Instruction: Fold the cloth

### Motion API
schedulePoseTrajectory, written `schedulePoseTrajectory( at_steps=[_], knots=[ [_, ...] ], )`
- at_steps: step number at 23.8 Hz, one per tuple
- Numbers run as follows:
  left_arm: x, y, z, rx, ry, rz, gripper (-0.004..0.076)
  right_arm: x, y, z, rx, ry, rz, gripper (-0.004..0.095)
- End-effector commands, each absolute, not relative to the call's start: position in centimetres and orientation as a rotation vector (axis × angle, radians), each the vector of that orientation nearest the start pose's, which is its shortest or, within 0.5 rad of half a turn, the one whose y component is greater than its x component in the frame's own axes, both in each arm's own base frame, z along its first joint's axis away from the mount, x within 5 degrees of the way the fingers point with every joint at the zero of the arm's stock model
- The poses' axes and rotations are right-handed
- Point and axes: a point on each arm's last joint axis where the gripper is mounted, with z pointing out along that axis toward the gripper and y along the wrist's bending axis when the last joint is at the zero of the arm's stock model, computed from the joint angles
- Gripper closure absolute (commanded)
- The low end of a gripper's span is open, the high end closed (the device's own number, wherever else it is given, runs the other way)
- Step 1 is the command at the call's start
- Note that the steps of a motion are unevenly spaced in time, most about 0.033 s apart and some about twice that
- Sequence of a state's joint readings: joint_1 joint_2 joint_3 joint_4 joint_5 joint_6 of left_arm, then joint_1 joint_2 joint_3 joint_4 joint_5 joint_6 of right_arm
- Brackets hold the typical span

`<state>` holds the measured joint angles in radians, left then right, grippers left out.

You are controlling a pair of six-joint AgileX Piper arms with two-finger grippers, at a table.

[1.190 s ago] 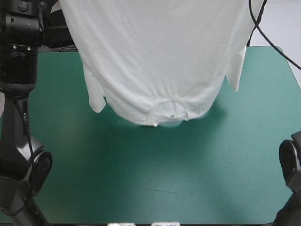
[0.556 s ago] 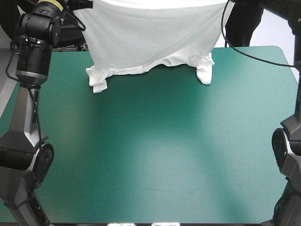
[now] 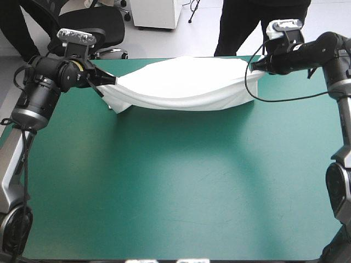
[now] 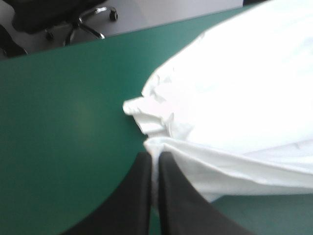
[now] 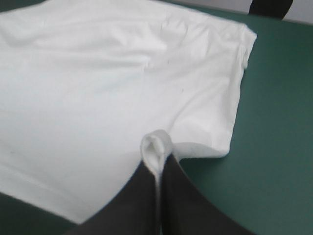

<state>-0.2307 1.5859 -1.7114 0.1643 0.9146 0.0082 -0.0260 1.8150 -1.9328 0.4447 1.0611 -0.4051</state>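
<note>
Clamped on the T-shirt (image 3: 181,87) with left and right jaws. Stretched across the far bench (image 3: 164,192), likely for spreading flat

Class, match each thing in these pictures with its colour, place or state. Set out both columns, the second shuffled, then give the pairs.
1 T-shirt
2 left gripper
3 right gripper
4 table cover

a teal-green
b shut on the shirt's right end
c white, slung between both grippers
d shut on the shirt's left end

Pairs: 1-c, 2-d, 3-b, 4-a
</note>
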Motion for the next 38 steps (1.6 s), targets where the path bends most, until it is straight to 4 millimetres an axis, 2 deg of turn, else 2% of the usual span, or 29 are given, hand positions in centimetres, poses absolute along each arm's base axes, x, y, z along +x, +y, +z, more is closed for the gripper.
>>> schedulePoseTrajectory(
  at_steps=[1, 7, 12, 16, 18, 20, 23, 28, 33, 38],
  knots=[
    [31.4, -6.4, 43.5, 0.296, 2.199, 0.025, 0.0741, 37.3, 3.0, 40.8, -0.409, 2.292, 0.326, 0.0924],
    [28.3, -6.1, 40.9, 0.304, 2.308, -0.022, 0.0741, 33.7, 5.0, 36.1, -0.524, 2.473, 0.268, 0.0923],
    [25.0, -5.5, 37.8, 0.318, 2.405, -0.044, 0.0741, 30.3, 6.0, 33.7, -0.609, 2.563, 0.223, 0.0923],
    [20.3, -4.6, 32.7, 0.328, 2.544, -0.061, 0.0741, 27.1, 5.8, 32.0, -0.603, 2.63, 0.243, 0.0923],
    [18.3, -4.3, 31.1, 0.326, 2.574, -0.075, 0.0741, 25.5, 5.6, 31.2, -0.599, 2.667, 0.252, 0.0923],
    [17.2, -4.0, 30.3, 0.328, 2.591, -0.073, 0.0741, 24.0, 5.5, 30.7, -0.602, 2.695, 0.269, 0.0923],
    [15.9, -3.8, 29.0, 0.326, 2.631, -0.088, 0.0741, 21.2, 5.7, 29.3, -0.621, 2.746, 0.281, 0.0923],
    [13.6, -3.6, 27.3, 0.313, 2.695, -0.138, 0.0741, 18.7, 5.9, 26.8, -0.658, 2.85, 0.313, 0.0923],
    [12.0, -3.4, 26.1, 0.312, 2.751, -0.157, 0.0741, 17.3, 5.7, 25.4, -0.661, 2.909, 0.322, 0.0923],
    [11.6, -3.5, 25.2, 0.307, 2.786, -0.176, 0.0741, 16.6, 5.6, 24.9, -0.651, 2.927, 0.327, 0.0923]
  ],
)
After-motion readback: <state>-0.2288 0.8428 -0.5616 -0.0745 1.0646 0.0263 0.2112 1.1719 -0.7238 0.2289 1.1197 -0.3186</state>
